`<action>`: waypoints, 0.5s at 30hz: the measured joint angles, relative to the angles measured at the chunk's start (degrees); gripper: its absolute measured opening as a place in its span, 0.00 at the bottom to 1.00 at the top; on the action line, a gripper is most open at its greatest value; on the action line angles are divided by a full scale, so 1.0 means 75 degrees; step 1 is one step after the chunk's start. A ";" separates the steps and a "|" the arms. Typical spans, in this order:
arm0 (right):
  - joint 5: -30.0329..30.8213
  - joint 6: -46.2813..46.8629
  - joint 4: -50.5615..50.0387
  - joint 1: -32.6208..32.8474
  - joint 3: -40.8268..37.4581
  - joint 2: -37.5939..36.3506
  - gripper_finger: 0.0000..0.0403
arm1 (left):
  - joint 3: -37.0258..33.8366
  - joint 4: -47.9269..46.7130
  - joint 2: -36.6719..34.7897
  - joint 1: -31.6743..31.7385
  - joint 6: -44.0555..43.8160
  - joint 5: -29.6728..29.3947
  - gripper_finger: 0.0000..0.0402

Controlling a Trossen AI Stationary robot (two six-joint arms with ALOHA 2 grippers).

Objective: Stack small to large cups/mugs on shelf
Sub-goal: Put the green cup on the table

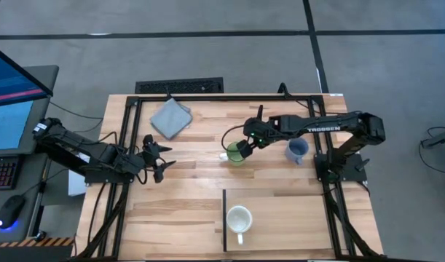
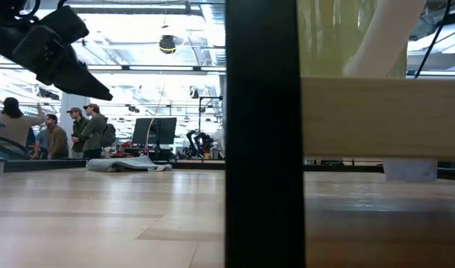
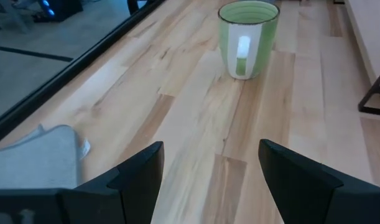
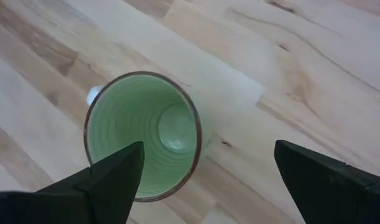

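Green mug (image 1: 237,153) is the thing I care about now. It stands upright near the middle of the table (image 1: 186,218), mouth up, and its white handle pokes out toward the left arm's side.

My right claw (image 1: 244,143) hangs right above it. In the right wrist view I look straight down into the green mug (image 4: 143,134). It sits a bit off to one side of the gap, closer to one finger (image 4: 96,183) than to the other. The fingers are spread wide and hold nothing. I think I must slide the claw over a little, so one finger goes inside the rim and one outside, and then go down.

The right arm is stretched out long across the table from its base on the right. It is much nearer to this mug than the left arm is.

My left claw (image 1: 156,159) waits well apart on the left side, near the grey cloth (image 1: 170,116). Its fingers are open and empty too, and they point at the green mug (image 3: 247,37).

The white mug (image 1: 239,220) sits on the shelf (image 1: 280,225) already. The blue mug (image 1: 296,151) stands just beside the right arm, still on the table.
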 joint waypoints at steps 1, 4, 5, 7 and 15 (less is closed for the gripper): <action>0.0020 -0.0056 0.0005 -0.0005 0.0000 0.0000 0.95 | 0.0000 0.0000 0.0001 0.0000 -0.0002 0.0041 0.63; 0.0057 -0.0059 0.0002 0.0004 0.0000 0.0000 0.95 | 0.0000 0.0000 0.0003 0.0000 -0.0001 0.0122 0.63; 0.0057 -0.0040 -0.0001 0.0007 0.0000 0.0000 0.95 | 0.0000 -0.0003 0.0001 0.0000 0.0001 0.0151 0.63; 0.0057 -0.0005 -0.0024 0.0031 0.0000 0.0000 0.95 | 0.0000 -0.0010 0.0001 0.0000 0.0104 0.0214 0.63; 0.0089 0.0459 -0.0044 0.0223 -0.0009 0.0482 0.95 | 0.0000 -0.0308 0.0000 0.0000 0.0403 0.0242 0.63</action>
